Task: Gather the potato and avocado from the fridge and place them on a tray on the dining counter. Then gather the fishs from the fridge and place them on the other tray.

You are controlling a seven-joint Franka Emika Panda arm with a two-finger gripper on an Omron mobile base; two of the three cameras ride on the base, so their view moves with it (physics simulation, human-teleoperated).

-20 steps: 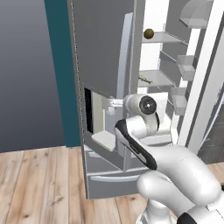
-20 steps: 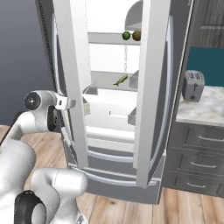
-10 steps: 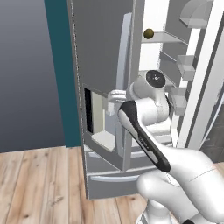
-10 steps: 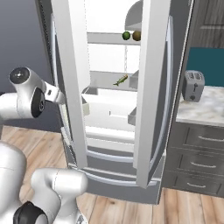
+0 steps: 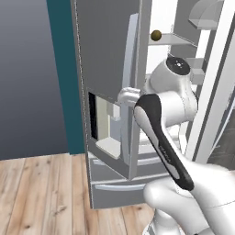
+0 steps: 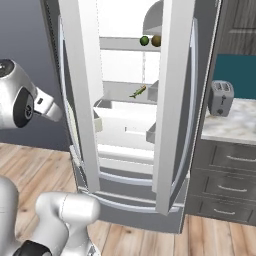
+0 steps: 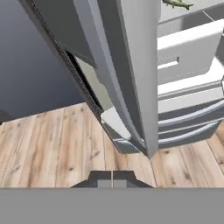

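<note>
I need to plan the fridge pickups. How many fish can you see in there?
1: a fish lies on the middle shelf of the fridge, behind the half-open doors. The doors hide part of the shelves, so another may be concealed.

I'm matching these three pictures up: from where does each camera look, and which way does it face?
Left base view: behind the arm, on its left, facing the fridge; the arm rises at lower right.
Right base view: behind, on the right, looking into the fridge; the arm shows at left.
Hand view: on the hand, shut, looking down past the door edge at the floor.
Hand and right base views share a fish.
</note>
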